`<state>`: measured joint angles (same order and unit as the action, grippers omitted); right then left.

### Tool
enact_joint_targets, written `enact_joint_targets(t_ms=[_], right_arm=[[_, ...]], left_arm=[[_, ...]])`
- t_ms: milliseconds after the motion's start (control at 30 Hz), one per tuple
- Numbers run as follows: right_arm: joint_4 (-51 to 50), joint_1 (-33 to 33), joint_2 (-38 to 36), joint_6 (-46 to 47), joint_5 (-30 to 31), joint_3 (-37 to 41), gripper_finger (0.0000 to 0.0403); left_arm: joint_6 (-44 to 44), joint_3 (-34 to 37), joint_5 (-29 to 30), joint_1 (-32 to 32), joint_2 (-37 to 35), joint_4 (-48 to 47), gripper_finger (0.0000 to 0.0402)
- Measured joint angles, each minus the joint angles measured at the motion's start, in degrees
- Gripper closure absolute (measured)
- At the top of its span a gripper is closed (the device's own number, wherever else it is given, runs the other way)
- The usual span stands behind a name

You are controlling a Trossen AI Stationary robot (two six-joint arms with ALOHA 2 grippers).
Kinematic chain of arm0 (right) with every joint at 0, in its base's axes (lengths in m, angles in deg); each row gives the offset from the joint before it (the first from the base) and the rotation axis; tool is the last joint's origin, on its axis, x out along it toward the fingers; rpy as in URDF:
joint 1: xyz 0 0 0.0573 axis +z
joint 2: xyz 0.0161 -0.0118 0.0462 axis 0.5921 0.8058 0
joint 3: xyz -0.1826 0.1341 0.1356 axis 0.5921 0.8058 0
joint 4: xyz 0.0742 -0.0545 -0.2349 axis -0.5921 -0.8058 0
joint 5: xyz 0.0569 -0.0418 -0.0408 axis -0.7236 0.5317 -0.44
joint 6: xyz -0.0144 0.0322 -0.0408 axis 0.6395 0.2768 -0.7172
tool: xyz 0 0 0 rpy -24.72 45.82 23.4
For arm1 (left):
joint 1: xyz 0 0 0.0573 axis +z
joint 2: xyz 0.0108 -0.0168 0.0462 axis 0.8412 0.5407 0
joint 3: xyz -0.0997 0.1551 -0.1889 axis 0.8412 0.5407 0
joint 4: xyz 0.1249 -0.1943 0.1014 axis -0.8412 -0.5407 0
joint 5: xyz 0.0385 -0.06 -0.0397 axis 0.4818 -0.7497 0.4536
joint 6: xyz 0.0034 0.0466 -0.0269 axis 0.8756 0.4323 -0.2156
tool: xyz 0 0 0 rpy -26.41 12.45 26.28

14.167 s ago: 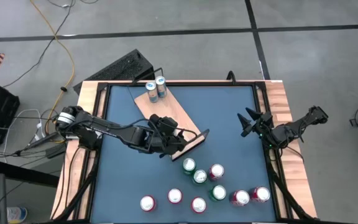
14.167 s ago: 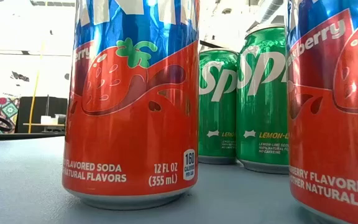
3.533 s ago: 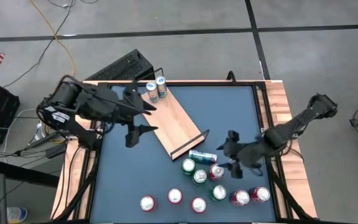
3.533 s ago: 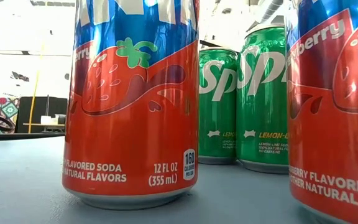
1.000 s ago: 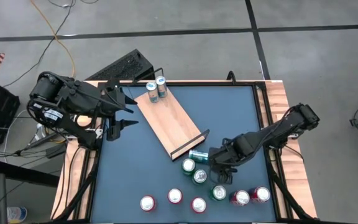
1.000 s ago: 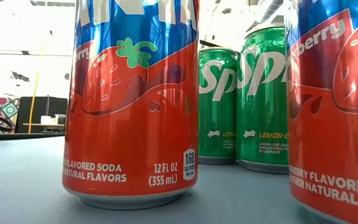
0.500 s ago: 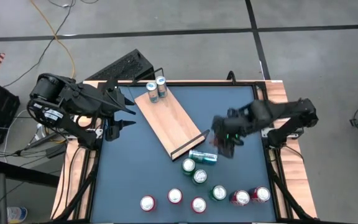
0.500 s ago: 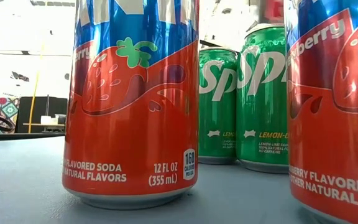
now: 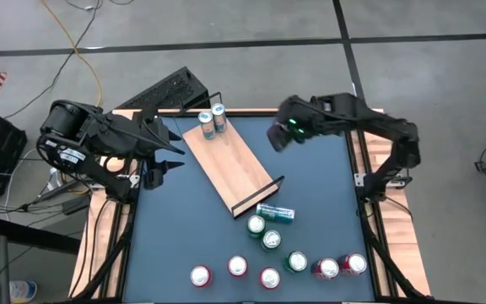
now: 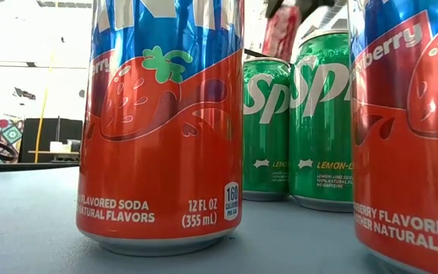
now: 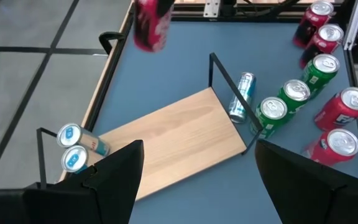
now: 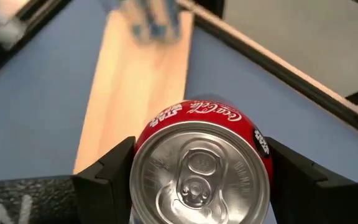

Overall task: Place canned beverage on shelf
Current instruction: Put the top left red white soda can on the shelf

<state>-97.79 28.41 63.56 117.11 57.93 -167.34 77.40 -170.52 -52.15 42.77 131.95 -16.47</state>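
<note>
Blue table carries the shelf and cans.

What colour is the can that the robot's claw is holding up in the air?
Red, with a silver top: the can in the right gripper shows best in the right wrist view.

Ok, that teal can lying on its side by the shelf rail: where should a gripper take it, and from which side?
Grip the tipped can across the middle of its round body, coming straight down. It lies flat on the table, the shelf rail close on one side and a green can on the other.
</note>
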Motion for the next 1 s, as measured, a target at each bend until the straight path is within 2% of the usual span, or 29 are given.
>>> enact_joint_targets(t_ms=[100,433,700,1000], right_arm=[[3.9,-2.5,3.9,1.4,-0.7,0.1,0.0141],[16.2,-7.2,16.4,0.2,-10.5,0.1,0.0141],[22.2,-10.3,21.2,0.4,-12.1,0.1,0.0141],[25.5,-11.1,21.3,0.2,-12.1,0.1,0.0141]], left_arm=[[-0.6,0.0,0.9,0.0,0.0,0.0,0.0109],[-1.0,0.0,1.0,0.0,0.0,0.1,0.0109],[-1.7,0.0,1.0,0.0,0.0,0.2,0.0109],[-1.8,0.0,2.6,0.0,0.0,0.2,0.0109]])
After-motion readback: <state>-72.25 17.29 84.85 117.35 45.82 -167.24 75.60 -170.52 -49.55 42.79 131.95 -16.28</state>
